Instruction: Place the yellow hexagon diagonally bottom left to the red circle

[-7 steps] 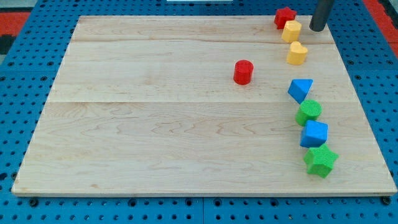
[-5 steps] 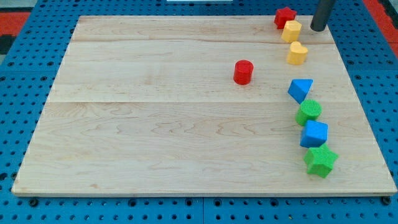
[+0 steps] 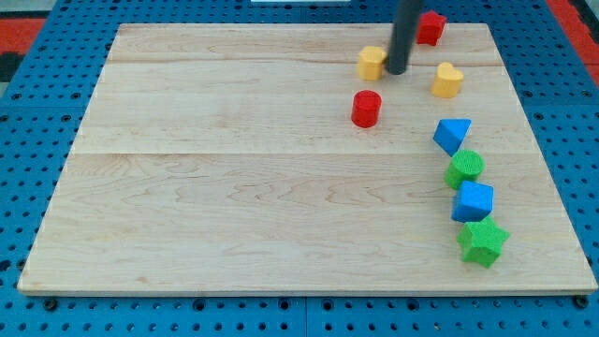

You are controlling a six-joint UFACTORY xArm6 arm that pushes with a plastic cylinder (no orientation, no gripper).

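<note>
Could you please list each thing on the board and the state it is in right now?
my tip: down on the board, against the yellow hexagon's right side
yellow hexagon: above the red circle, touching my tip
red circle: standing free
red block: at the top edge
yellow heart: free
blue triangle: close above the green circle
green circle
blue cube
green star
board: flat

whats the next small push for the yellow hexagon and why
Probably keep pushing toward the view's left: my tip sits against the right side of the yellow hexagon, which lies above the red circle and must pass its left side before going down.
</note>
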